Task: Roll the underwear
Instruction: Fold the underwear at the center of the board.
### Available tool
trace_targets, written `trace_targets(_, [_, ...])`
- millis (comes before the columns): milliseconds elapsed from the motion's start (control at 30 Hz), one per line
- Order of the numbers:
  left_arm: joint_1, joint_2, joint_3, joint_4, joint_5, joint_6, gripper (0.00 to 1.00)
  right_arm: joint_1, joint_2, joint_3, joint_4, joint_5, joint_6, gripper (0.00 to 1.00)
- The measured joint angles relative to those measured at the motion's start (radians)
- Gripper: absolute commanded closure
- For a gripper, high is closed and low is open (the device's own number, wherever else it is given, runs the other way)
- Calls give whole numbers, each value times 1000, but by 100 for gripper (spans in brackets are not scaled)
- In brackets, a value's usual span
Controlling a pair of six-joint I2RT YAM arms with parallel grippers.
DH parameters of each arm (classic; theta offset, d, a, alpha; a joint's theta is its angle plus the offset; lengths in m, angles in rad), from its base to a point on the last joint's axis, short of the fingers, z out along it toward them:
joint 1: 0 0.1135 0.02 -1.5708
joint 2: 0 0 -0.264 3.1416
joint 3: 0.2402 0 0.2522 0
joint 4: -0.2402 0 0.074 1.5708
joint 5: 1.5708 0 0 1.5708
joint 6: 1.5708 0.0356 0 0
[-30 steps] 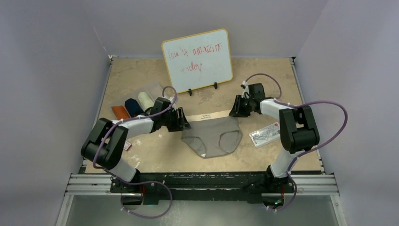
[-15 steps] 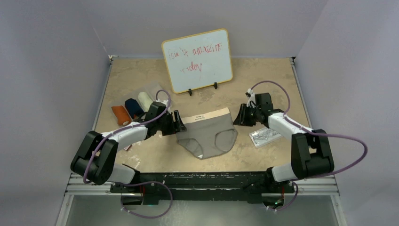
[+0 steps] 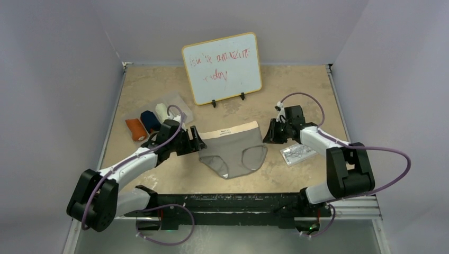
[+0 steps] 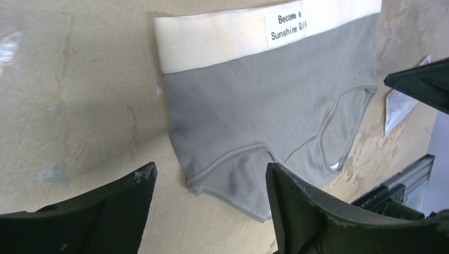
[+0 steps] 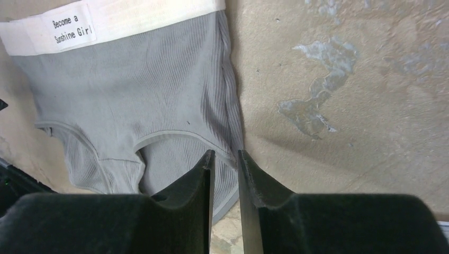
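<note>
The grey underwear with a beige waistband lies flat on the table. It fills the left wrist view and the right wrist view. My left gripper is at its left side, low, jaws wide open and empty. My right gripper is at its right side, its fingers nearly together over the cloth's right edge, and grips nothing. An orange roll, a navy roll and a cream roll sit in a row at the left.
A whiteboard with red writing stands at the back. A white printed card lies under my right forearm. A clear plastic tray lies under the rolls. The metal rail runs along the near edge.
The underwear shifted slightly left and now lies spread with its waistband showing. Both grippers have left its top corners. The left arm has drawn back toward the near left.
</note>
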Motion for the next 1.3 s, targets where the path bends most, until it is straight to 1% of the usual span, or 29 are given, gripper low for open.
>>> trace_targets(100, [0, -50, -23, -4, -37, -20, 23, 27, -8, 12, -11, 26, -7, 72])
trace_targets(167, [0, -63, -43, -4, -43, -35, 24, 50, 5, 17, -17, 44, -11, 74])
trace_targets(267, [0, -47, -63, -10, -41, -53, 31, 84, 33, 18, -36, 80, -17, 76])
trace_targets(367, [0, 2, -64, -13, -25, -63, 38, 121, 37, 20, -67, 130, -19, 74])
trace_targets(467, [0, 11, -77, 21, -5, -80, 43, 144, 7, 37, -99, 163, -21, 72])
trace_targets(533, [1, 11, -98, 58, 9, -103, 50, 153, -37, 57, -115, 170, -23, 72])
trace_targets(633, [2, 21, -121, 105, 24, -134, 57, 154, -90, 114, -124, 171, -26, 71])
trace_targets(733, [2, 45, -127, 138, 31, -160, 58, 158, -107, 179, -121, 163, -25, 71])
trace_targets(800, [2, 52, -130, 151, 33, -169, 62, 164, -100, 212, -116, 151, -22, 71])
trace_targets(867, [2, 52, -139, 165, 34, -177, 66, 179, -87, 227, -112, 137, -16, 71])
trace_targets(1000, [2, 52, -155, 177, 37, -190, 79, 240, -26, 253, -109, 117, -1, 70])
trace_targets(1133, [2, 52, -168, 181, 36, -188, 100, 322, 71, 314, -110, 114, 14, 69])
trace_targets(1300, [2, 11, -226, 230, 37, -203, 100, 427, 201, 448, -106, 126, 31, 69])
